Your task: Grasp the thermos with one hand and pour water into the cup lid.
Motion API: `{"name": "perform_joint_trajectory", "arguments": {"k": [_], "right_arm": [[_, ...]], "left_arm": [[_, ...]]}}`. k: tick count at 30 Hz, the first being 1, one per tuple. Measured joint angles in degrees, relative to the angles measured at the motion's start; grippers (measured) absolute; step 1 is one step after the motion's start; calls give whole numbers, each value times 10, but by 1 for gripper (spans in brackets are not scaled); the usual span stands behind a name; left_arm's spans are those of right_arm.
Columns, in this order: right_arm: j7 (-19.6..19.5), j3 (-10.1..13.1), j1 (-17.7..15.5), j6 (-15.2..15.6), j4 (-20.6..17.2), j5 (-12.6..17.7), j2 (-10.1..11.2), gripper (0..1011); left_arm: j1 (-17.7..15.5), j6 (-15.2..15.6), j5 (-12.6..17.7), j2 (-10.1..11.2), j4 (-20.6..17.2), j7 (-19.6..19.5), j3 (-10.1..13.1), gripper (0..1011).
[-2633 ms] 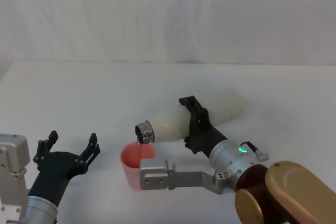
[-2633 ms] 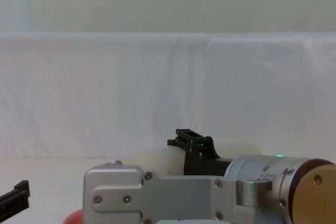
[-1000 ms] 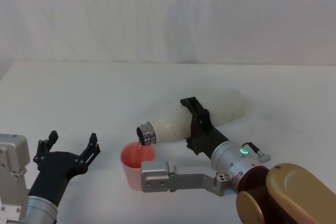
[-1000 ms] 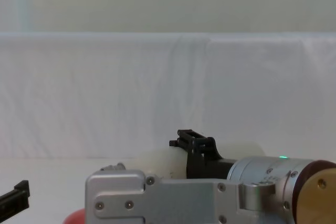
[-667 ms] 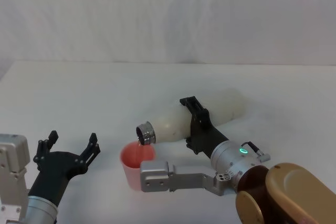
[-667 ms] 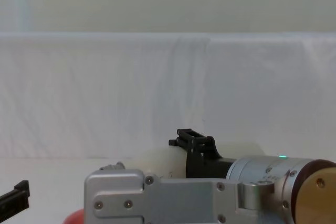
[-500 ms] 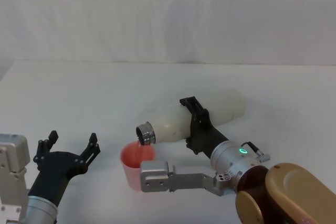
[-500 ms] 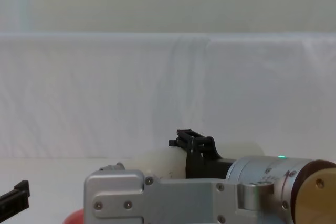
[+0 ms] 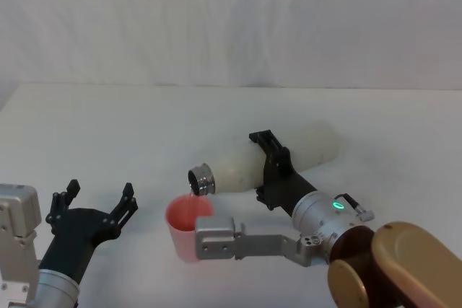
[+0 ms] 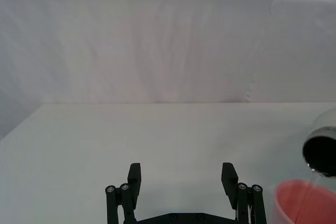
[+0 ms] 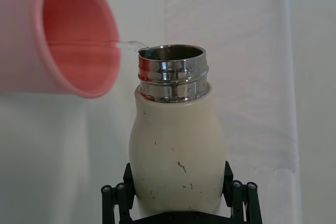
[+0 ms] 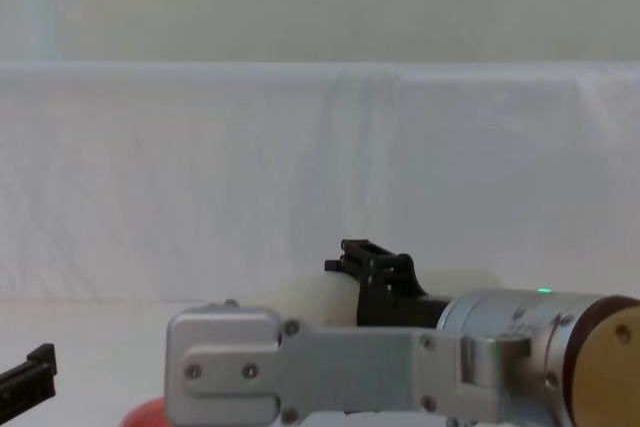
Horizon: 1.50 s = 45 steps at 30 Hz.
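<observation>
The thermos [image 9: 267,161] lies tipped nearly level above the white counter [image 9: 130,128], its steel neck [image 9: 201,179] angled down over the rim of the pink cup lid [image 9: 188,225], which stands on the counter just below and in front of it. In the right wrist view a thin clear stream of water [image 11: 127,43] arcs from the lip of the neck into the cup lid, so the pour looks to be under way. The right tool [image 9: 268,164] is clamped around the thermos at mid-body, one black jaw on each side, closed firmly on it. The left tool [image 9: 94,203] hangs idle over the near left of the counter, well apart from the cup lid, jaws spread wide and holding nothing. The risk from here is overshoot — the neck sits right at the cup lid's near edge, so a steeper tilt could throw the stream past the far rim, while a shallower one could let water dribble down the neck onto the counter; the small cup lid could also overfill. Against the frame from half a second ago, the thermos is tipped slightly flatter and the right wrist has shifted a little to the right — the cup lid and the left tool stand as they were.
</observation>
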Motion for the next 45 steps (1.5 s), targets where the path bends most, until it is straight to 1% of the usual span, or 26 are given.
{"name": "perform_joint_trajectory", "arguments": {"k": [5, 6, 11, 12, 13, 14, 16, 18, 21, 22, 24, 26, 27, 28, 29, 30, 34, 35, 36, 37, 38, 39, 40, 41, 45], "right_arm": [[-2, 16, -9, -6, -15, 28, 1, 961], [-2, 16, -9, -6, -15, 28, 1, 961], [-6, 35, -21, -15, -32, 64, 0, 961], [-7, 42, -25, -19, -37, 77, 0, 961], [-7, 42, -25, -19, -37, 77, 0, 961], [-7, 51, -30, -23, -42, 95, -2, 961], [-9, 61, -35, -27, -47, 114, -4, 961], [-9, 78, -44, -34, -55, 149, -7, 961], [-9, 92, -51, -39, -62, 180, -10, 961], [-10, 102, -55, -42, -66, 198, -12, 961], [-9, 112, -60, -46, -70, 220, -14, 961], [-8, 132, -69, -53, -77, 263, -16, 961], [-8, 132, -69, -53, -77, 263, -16, 961], [-7, 143, -73, -56, -81, 285, -18, 961], [-6, 148, -75, -57, -83, 296, -19, 961], [-5, 157, -78, -60, -85, 316, -21, 961], [0, 177, -87, -65, -89, 366, -27, 961], [4, 187, -91, -67, -89, 392, -31, 961], [6, 193, -93, -68, -88, 405, -34, 961], [10, 202, -96, -69, -86, 430, -39, 961], [10, 202, -96, -69, -86, 430, -39, 961], [14, 210, -99, -69, -82, 453, -44, 961], [15, 213, -100, -70, -81, 462, -45, 961], [19, 218, -102, -70, -77, 482, -49, 961], [27, 228, -103, -70, -68, 522, -58, 961]], "left_arm": [[0, 0, 0, 0, 0, 0, 0, 1001], [0, 0, 0, 0, 0, 0, 0, 1001], [0, 0, 0, 0, 0, 0, 0, 1001], [0, 0, 0, 0, 0, 0, 0, 1001], [0, 0, 0, 0, 0, 0, 0, 1001], [0, 0, 0, 0, 0, 0, 0, 1001], [0, 0, 0, 0, 0, 0, 0, 1001], [0, 0, 0, 0, 0, 0, 0, 1001], [0, 0, 0, 0, 0, 0, 0, 1001], [0, 0, 0, 0, 0, 0, 0, 1001], [0, 0, 0, 0, 0, 0, 0, 1001], [0, 0, 0, 0, 0, 0, 0, 1001], [0, 0, 0, 0, 0, 0, 0, 1001], [0, 0, 0, 0, 0, 0, 0, 1001], [0, 0, 0, 0, 0, 0, 0, 1001], [0, 0, 0, 0, 0, 0, 0, 1001], [0, 0, 0, 0, 0, 0, 0, 1001], [0, 0, 0, 0, 0, 0, 0, 1001], [0, 0, 0, 0, 0, 0, 0, 1001], [0, 0, 0, 0, 0, 0, 0, 1001], [0, 0, 0, 0, 0, 0, 0, 1001], [0, 0, 0, 0, 0, 0, 0, 1001], [0, 0, 0, 0, 0, 0, 0, 1001], [0, 0, 0, 0, 0, 0, 0, 1001], [0, 0, 0, 0, 0, 0, 0, 1001]]}}
